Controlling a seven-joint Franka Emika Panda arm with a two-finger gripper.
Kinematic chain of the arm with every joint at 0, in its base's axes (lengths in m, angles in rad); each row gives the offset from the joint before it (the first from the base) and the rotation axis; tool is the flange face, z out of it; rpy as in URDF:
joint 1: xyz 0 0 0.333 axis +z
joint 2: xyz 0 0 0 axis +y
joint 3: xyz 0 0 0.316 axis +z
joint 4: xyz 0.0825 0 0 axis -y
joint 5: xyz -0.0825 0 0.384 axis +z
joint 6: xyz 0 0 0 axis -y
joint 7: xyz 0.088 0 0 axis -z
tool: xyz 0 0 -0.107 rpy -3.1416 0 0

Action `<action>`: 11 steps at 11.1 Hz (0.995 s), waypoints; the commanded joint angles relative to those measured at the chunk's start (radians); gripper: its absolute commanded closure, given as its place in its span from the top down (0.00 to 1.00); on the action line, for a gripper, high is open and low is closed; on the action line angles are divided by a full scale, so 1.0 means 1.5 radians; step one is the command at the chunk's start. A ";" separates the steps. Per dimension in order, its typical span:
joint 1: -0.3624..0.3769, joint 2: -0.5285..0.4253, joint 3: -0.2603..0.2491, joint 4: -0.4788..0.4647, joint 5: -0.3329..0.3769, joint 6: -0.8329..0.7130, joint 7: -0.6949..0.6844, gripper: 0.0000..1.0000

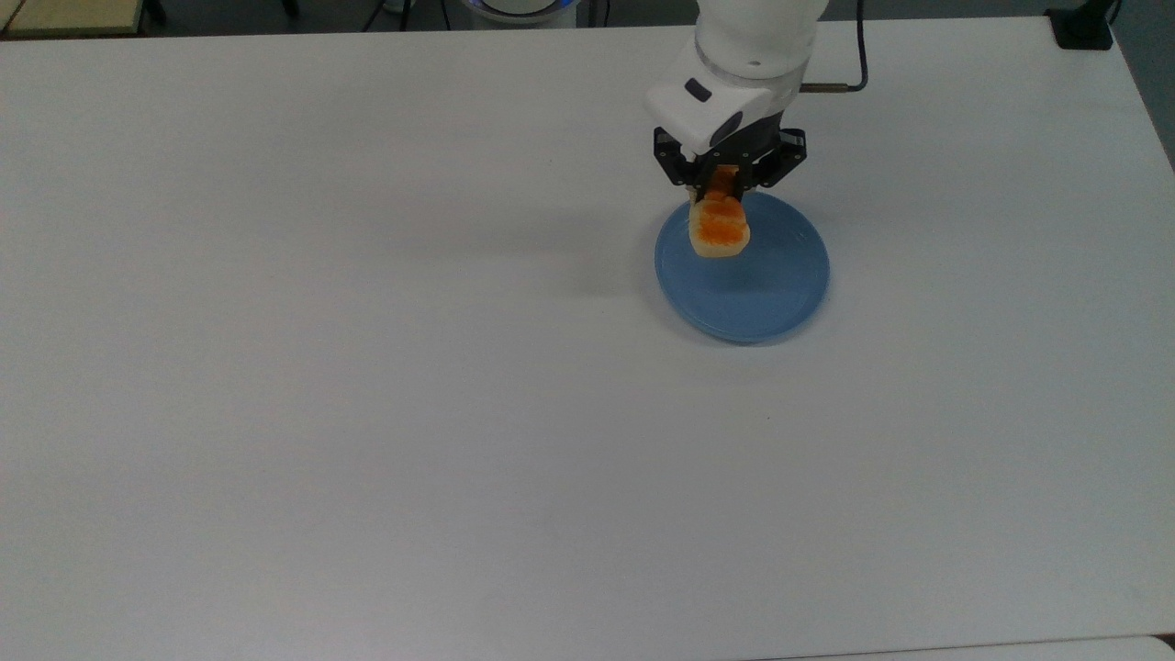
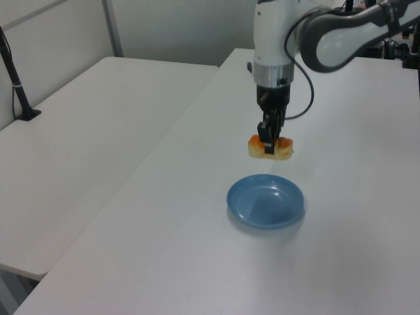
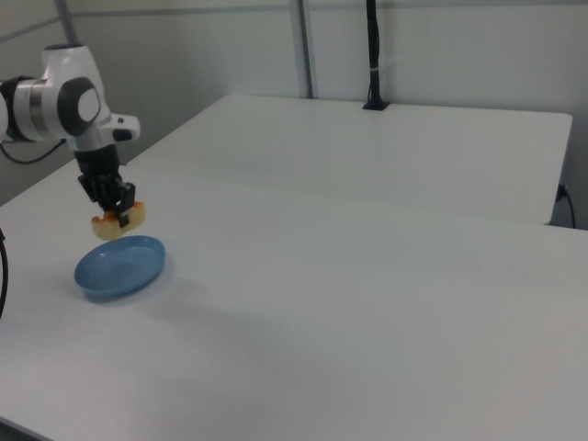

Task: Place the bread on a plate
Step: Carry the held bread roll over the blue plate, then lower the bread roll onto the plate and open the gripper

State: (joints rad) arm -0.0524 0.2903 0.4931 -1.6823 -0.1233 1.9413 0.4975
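Blue plate (image 1: 762,294), upper right of the top view; gripper (image 1: 722,191) clamped on the braided bread loaf (image 1: 719,227), held above its far rim. Loaf's long axis points toward plate centre; lower there.

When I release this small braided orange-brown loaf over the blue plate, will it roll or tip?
The small braided orange-brown loaf looks flat-sided and oblong, so probably no roll. It hangs level in the end effector, above the round blue plate, so a drop may bounce slightly. It seems light.
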 commanded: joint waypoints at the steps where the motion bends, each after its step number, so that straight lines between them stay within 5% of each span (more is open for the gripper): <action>1: 0.038 0.035 0.002 -0.040 -0.066 0.070 0.116 0.34; 7: 0.049 0.092 0.002 -0.040 -0.133 0.132 0.193 0.37; 8: 0.048 0.093 0.002 -0.040 -0.133 0.131 0.193 0.76; 9: 0.048 0.093 0.002 -0.040 -0.133 0.129 0.200 0.89; 11: 0.048 0.092 0.002 -0.040 -0.133 0.128 0.211 0.95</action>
State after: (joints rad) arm 0.0112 0.4369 0.4991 -1.7338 -0.3008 2.1185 0.7738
